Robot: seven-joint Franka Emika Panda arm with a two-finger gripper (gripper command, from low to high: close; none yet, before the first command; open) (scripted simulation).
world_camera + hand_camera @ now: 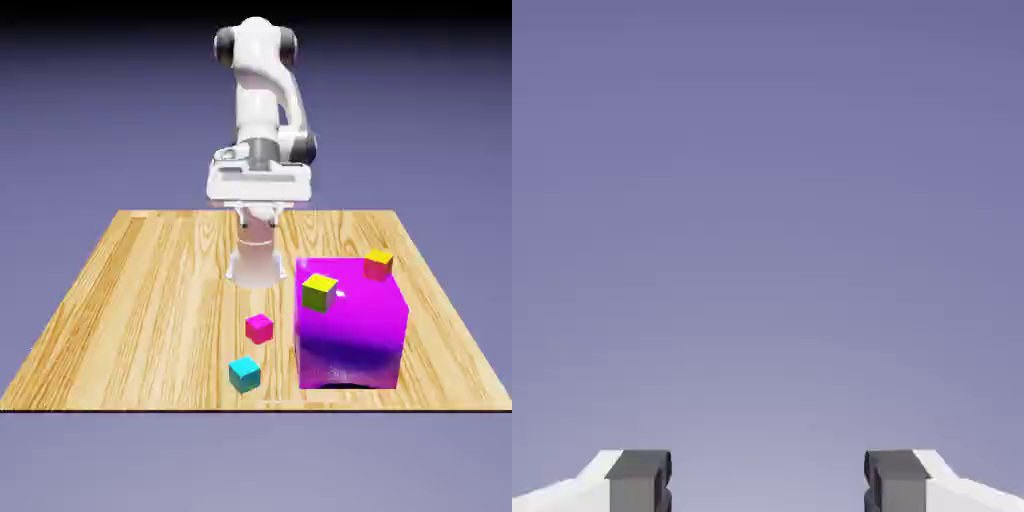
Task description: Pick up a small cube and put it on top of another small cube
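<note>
The small cyan cube lies on the wooden table near its front edge. The other small cube, yellow on top with red-orange sides, sits at the back right corner of the big magenta block. My gripper hangs high above the table's far side, well behind and above both cubes. In the hand view the gripper is open, its grey fingertips stand wide apart with only the blue-violet backdrop between them, and neither cube shows there.
A yellow-green-topped cube rests on the magenta block's front left corner. A small magenta-pink cube lies on the table just behind the cyan one, left of the big block.
</note>
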